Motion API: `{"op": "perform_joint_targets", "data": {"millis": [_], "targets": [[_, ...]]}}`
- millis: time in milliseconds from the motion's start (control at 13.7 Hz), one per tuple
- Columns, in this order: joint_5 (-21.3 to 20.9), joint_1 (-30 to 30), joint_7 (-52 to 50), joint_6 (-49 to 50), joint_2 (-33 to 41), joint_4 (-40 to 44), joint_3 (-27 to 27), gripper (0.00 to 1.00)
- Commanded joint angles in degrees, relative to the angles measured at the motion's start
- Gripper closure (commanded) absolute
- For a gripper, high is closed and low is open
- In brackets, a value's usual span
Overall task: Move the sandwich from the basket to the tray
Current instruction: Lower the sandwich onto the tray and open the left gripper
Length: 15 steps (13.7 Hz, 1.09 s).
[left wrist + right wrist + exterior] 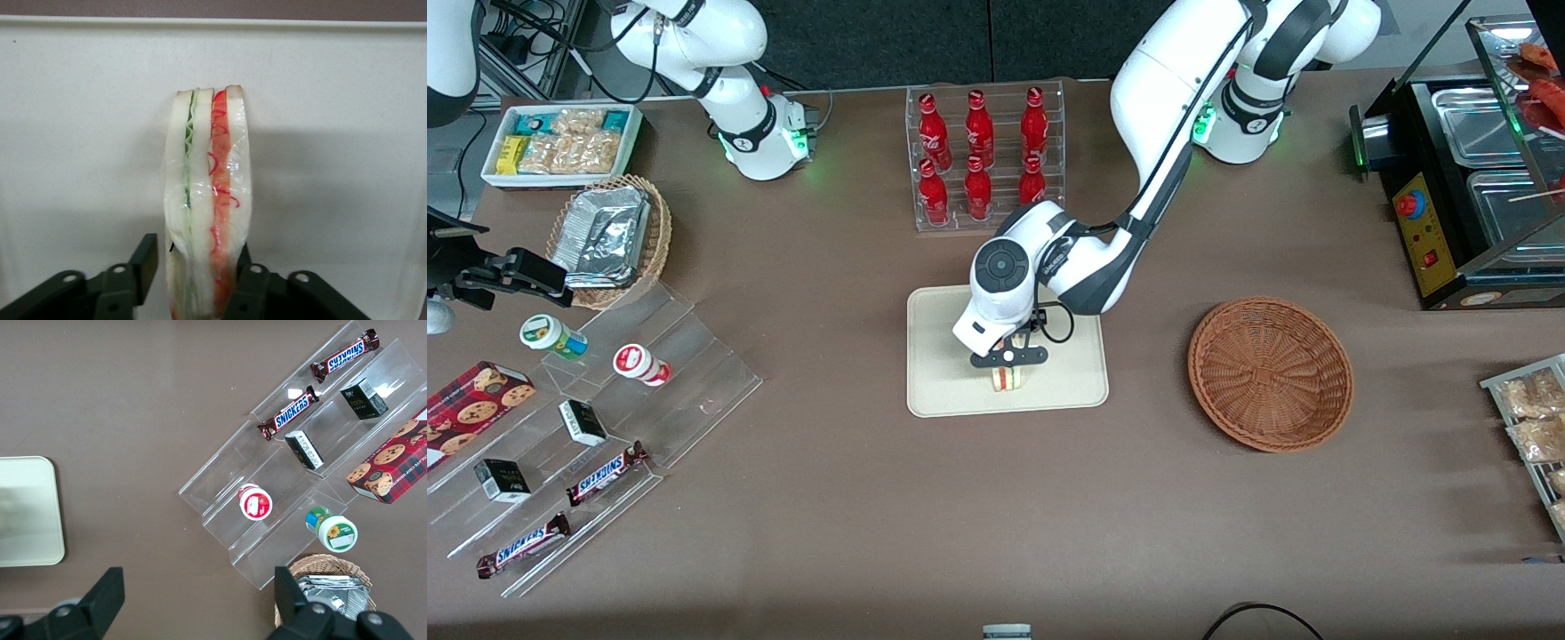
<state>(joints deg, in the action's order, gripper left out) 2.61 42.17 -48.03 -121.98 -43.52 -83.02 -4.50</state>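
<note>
The sandwich (1007, 380) stands on its edge on the cream tray (938, 391), near the tray's middle. The left wrist view shows its pale bread with red, orange and green layers (207, 193) against the tray floor (80, 133). My gripper (1009, 358) hangs straight over it, and its black fingers straddle the sandwich's base (197, 257). One finger (248, 273) touches the bread, while a small gap shows at the other finger (143, 257), so the gripper is open. The reddish-brown basket (1270, 373) sits empty toward the working arm's end of the table.
A clear rack of red bottles (983, 156) stands farther from the front camera than the tray. Acrylic display steps (605, 418) with snack bars and cups lie toward the parked arm's end, near a foil-lined wicker basket (609, 238). A black food warmer (1476, 178) stands toward the working arm's end.
</note>
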Motion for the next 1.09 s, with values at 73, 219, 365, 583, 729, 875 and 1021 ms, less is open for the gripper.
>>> {"op": "perform_joint_targets", "data": {"millis": [73,219,365,583,729,875,1021], "targets": [[1.0,0.1,0.5,1.0,-0.7,2.0,0.2,0.0],[0.8,0.2,1.5,1.4,-0.5,2.9,0.3,0.0],[0.6,-0.7,5.0,2.1,0.1,3.3,0.5,0.0],[-0.1,-2.2,13.8,5.5,2.9,3.0,2.6,0.0],[-0.1,-3.8,17.4,11.0,5.4,2.5,3.2,0.0],[-1.5,-6.8,17.5,13.5,7.0,2.3,4.3,0.0],[-1.6,-7.1,16.7,15.5,8.9,1.1,8.2,0.0]]}}
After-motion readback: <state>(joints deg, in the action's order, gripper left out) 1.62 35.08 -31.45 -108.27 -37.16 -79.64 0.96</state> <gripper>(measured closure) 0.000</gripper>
